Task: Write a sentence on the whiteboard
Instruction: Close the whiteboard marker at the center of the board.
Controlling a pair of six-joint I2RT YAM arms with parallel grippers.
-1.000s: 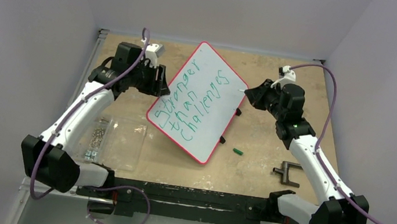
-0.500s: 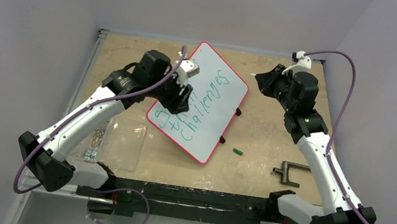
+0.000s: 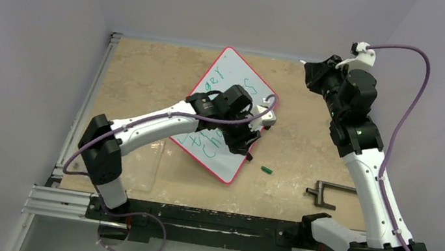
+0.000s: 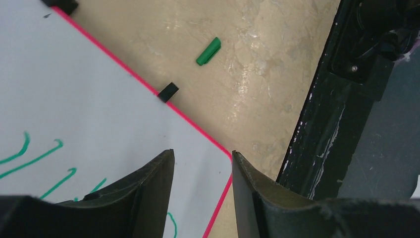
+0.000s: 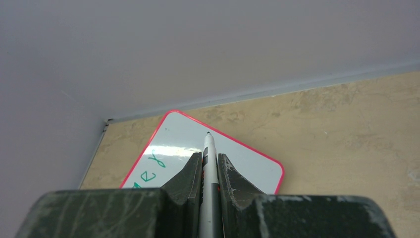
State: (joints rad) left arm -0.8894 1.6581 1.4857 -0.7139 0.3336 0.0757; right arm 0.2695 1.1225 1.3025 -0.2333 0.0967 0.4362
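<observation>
Left pincer: the left pincer [image 4: 202, 153] hangs low over the whiteboard's near right corner, jaws parted to a middling gap with nothing between them.
Right pincer: the right pincer [image 5: 209, 154] is closed on a marker [image 5: 208, 166] and held up in the air beyond the board's far right side, not touching it.
Whiteboard: the whiteboard [image 3: 233, 66] lies flat on the desk [image 3: 148, 76], turned at a slant, roughly midway between the two arms, its red rim showing all round.
Sentence: the sentence [image 3: 214, 85] is in green letters in slanted lines on the board. The left arm covers the middle of it, so only the ends of the lines can be read from above.
Marker: its tip points out past the fingers towards the board's far corner.
Clips: small black clips [image 4: 168, 92] sit on the board's right rim.
Cap: a green cap [image 3: 266, 170] lies on the desk just off the board's near right edge, apart from it.
Case: a clear plastic case [image 3: 148, 167] lies near the board's near left side.
Tool: a dark metal tool [image 3: 323, 193] lies by the right arm, well apart from the board.
</observation>
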